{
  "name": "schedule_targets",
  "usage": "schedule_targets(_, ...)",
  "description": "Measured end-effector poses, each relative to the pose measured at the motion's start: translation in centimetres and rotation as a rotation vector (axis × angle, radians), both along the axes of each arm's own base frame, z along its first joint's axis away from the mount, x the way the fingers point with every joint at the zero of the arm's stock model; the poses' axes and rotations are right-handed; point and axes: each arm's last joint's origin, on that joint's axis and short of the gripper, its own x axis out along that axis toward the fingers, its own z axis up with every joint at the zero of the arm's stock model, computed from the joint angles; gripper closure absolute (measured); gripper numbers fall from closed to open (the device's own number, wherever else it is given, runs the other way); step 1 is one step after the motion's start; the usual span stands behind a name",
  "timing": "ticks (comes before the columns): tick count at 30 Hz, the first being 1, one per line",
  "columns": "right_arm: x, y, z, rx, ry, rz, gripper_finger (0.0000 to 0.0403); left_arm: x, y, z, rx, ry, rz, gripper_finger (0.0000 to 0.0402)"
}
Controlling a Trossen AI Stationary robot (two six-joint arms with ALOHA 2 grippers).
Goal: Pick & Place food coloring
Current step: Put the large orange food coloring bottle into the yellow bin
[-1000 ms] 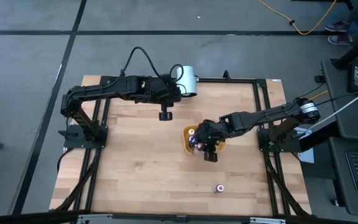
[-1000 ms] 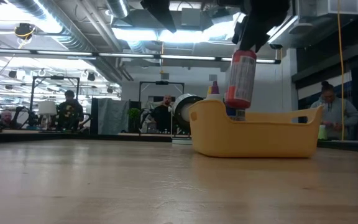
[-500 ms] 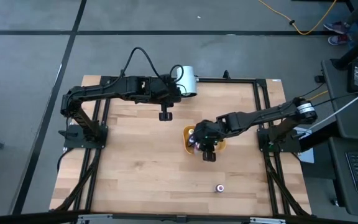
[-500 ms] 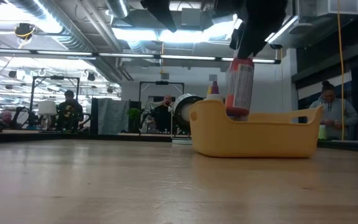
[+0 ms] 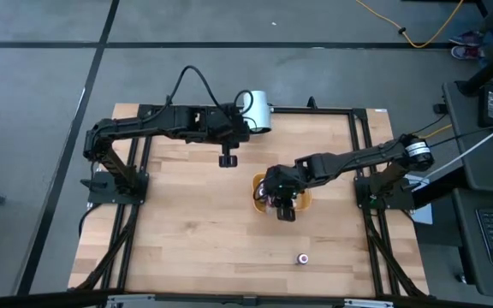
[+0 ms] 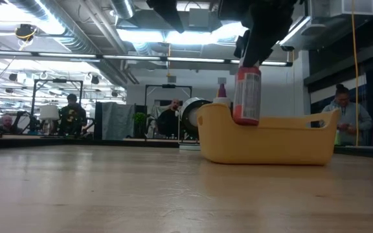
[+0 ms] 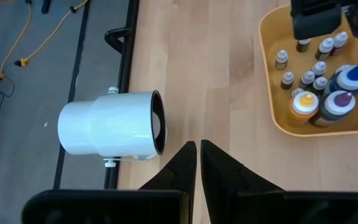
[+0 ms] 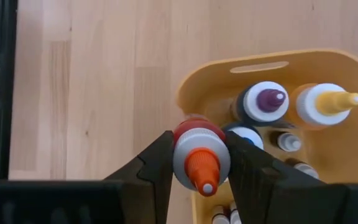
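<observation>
My right gripper (image 5: 282, 210) is shut on a red bottle (image 6: 247, 97) with a grey cap and an orange tip. It hangs over the near rim of the orange-yellow tray (image 6: 264, 139). In the tray stand several tiny pale-capped food coloring droppers (image 7: 309, 74) and bigger bottles with purple, yellow and blue tips. One more small bottle (image 5: 302, 257) sits on the table near its near edge. My left gripper (image 5: 227, 159) is shut on nothing and hovers at the far side, beside the white cylinder (image 7: 114, 123). My right gripper pinches the red bottle's grey cap between its two fingers (image 8: 157, 165). The fingers come from above, pointing down. The bottle hangs upright and lifted clear, and its lower end (image 6: 245, 118) shows against the tray's near wall.
The white cylinder (image 5: 258, 109) lies on its side at the table's far edge. Black frame rails (image 5: 366, 154) run along the table's sides. Bare wood (image 5: 195, 222) spreads left of and nearer than the tray. People show in the room beyond the table.
My right gripper has carried the red bottle down and slightly toward the table's left. The bottle's lower end has sunk from above the tray's rim to level with its near wall. The gripper has stayed shut on the bottle.
</observation>
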Motion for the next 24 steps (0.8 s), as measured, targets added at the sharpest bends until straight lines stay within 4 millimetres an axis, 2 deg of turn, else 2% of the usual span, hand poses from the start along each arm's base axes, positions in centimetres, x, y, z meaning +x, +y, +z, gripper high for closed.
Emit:
schedule_targets(13, 0.4, -1.7, -0.1, -0.02, -0.007, -0.028, 0.0272, 0.0, -0.3, 0.0, 0.001, 0.0, -0.01, 0.0382)
schedule_targets(24, 0.9, -1.7, -0.8, 0.004, -0.002, -0.006, 0.0272, 0.1, -0.3, 0.0, 0.001, -0.001, -0.009, 0.0382)
